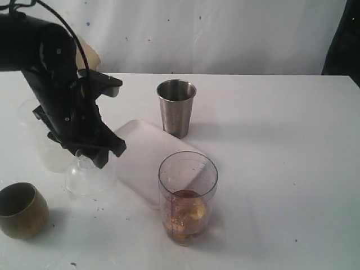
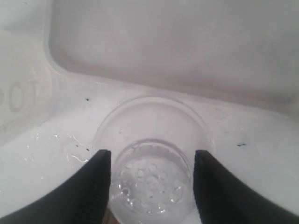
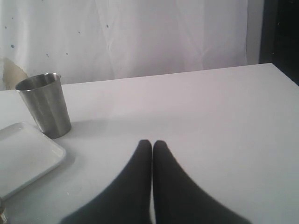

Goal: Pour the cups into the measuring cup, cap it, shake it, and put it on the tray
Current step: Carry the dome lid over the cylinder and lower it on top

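Observation:
My left gripper (image 1: 90,159) (image 2: 152,156) reaches down beside the white tray (image 1: 143,154) (image 2: 163,46), its fingers closed against both sides of the neck of a clear dome-shaped cap (image 1: 90,177) (image 2: 152,135) that is being lifted just above the table. The clear measuring cup (image 1: 187,197) stands uncapped at the tray's near corner with brownish contents at its bottom. Behind the tray the steel tumbler (image 1: 176,107) (image 3: 45,105) stands upright. The brass cup (image 1: 21,209) sits upright at the front left. My right gripper (image 3: 152,142) is shut and empty above the bare table; the exterior view does not show it.
A frosted plastic jar (image 1: 48,146) (image 2: 18,93) stands just behind my left arm, close to the cap. A white backdrop hangs behind the table. The tray's edge (image 3: 23,156) lies beside the tumbler in the right wrist view.

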